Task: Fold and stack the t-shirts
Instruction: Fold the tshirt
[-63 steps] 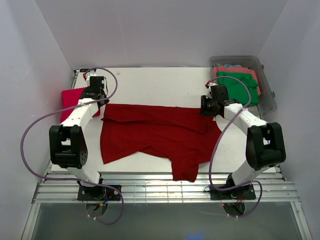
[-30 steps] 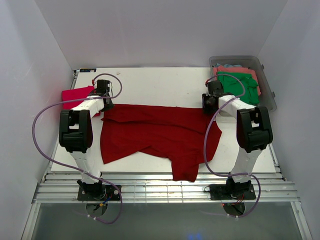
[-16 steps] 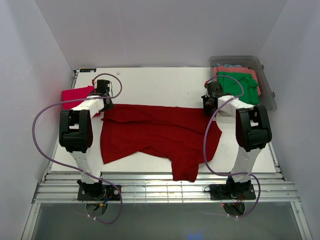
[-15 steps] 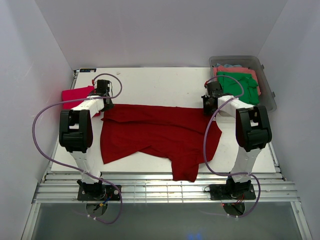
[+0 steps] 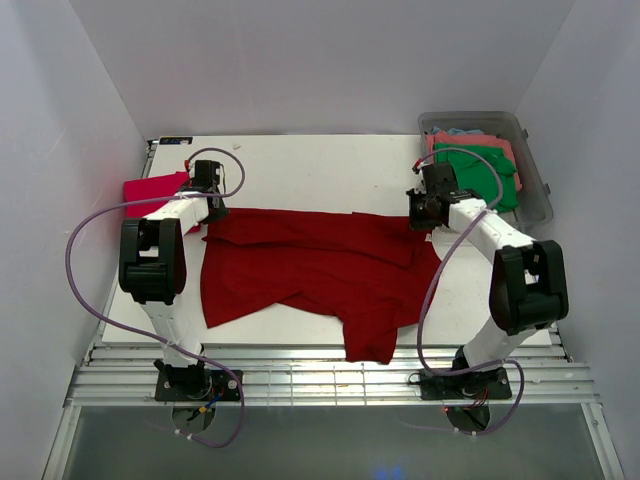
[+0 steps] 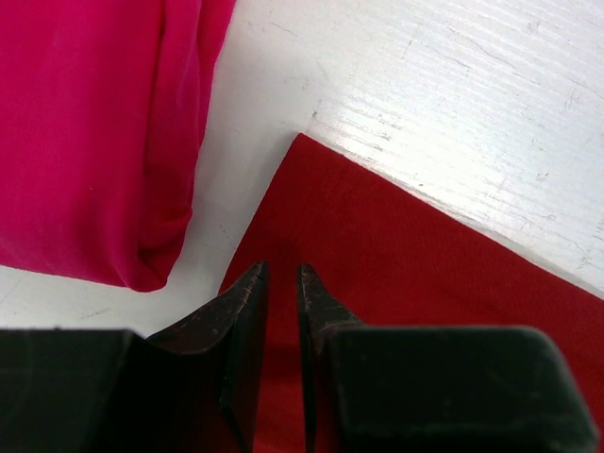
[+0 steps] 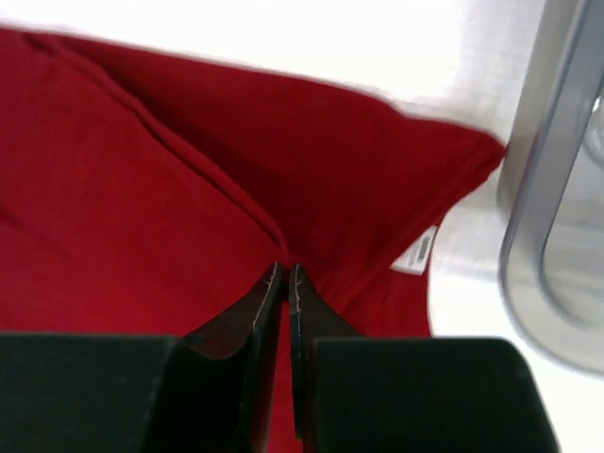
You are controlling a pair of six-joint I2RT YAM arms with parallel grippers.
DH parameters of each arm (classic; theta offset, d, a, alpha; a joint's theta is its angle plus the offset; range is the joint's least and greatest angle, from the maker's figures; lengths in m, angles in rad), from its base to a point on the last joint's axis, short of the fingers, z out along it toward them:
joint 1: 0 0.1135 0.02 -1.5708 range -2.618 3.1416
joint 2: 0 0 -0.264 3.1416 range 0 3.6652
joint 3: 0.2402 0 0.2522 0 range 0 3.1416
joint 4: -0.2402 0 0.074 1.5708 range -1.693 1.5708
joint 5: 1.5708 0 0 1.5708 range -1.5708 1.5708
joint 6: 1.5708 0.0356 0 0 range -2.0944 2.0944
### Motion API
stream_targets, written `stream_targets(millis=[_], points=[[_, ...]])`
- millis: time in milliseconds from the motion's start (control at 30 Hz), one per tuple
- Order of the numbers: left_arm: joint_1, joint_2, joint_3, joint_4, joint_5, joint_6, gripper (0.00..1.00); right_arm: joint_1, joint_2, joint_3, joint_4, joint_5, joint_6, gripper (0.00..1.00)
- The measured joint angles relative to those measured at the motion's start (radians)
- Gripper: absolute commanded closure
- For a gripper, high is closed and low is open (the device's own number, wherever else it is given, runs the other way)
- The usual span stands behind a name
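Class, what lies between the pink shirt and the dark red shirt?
Only a bare strip of white table, clearest in the left wrist view.

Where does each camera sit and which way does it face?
Top external: high behind the bases, looking down on the table; left arm and right arm show.
Left wrist: on the left gripper, facing down; its fingers, pinkish-red shirt.
Right wrist: on the right gripper, facing down; its fingers, tub edge.
Shared: all three show the dark red shirt.

Dark red shirt (image 5: pixel 310 270) spread across white table (image 5: pixel 300 165).
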Motion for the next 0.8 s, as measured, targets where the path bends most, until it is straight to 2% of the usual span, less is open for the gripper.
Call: stream_targets(millis=[200, 533, 800], points=[[0.000, 0.000, 0.000, 0.000, 0.000, -0.001, 0.71, 0.083, -0.185, -0.140, -0.050, -0.027, 0.053, 0.89], [0.000, -0.007, -0.072, 0.027, 0.005, -0.004, 0.72, 0.336, -0.416, -0.356, -0.157, -0.013, 0.229, 0.89], [0.000, -0.058, -0.126, 0.036, 0.009, -0.007, 0.73, 0.394, -0.491, -0.422, -0.224, 0.045, 0.315, 0.89]])
